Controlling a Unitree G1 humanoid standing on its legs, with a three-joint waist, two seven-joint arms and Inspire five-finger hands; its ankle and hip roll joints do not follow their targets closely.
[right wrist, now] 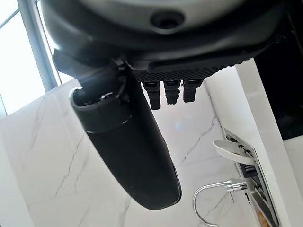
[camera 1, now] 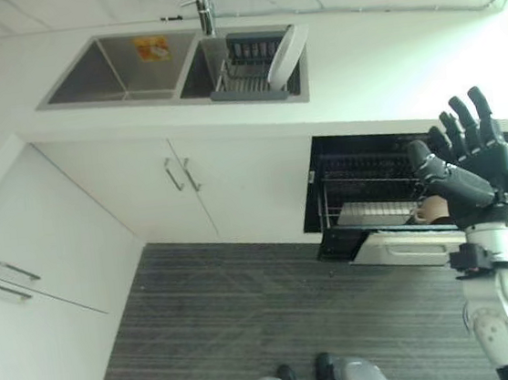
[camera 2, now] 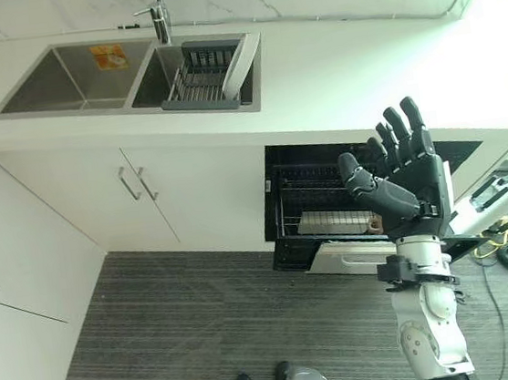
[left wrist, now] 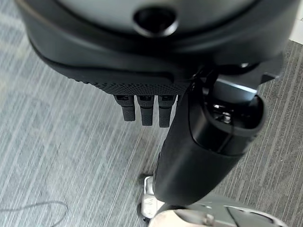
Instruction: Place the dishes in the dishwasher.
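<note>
right hand [camera 2: 409, 181] raised before open dishwasher [camera 2: 320, 205], fingers straight, empty | left hand [left wrist: 147, 106] over floor, fingers straight, empty | white plate [camera 1: 286, 56] leaning in sink rack [camera 1: 245, 72] | dishes in dishwasher rack [camera 2: 331, 221]

A white plate [camera 1: 286, 56] stands on edge, tilted, at the right end of a grey dish rack [camera 1: 250, 73] in the right basin of the sink [camera 1: 121, 69]. Below the counter [camera 1: 378, 66], the dishwasher [camera 2: 329, 202] stands open with its wire rack [camera 2: 315, 203] pulled partway out, and a brownish cup-like item [camera 1: 433, 210] sits in it.
</note>
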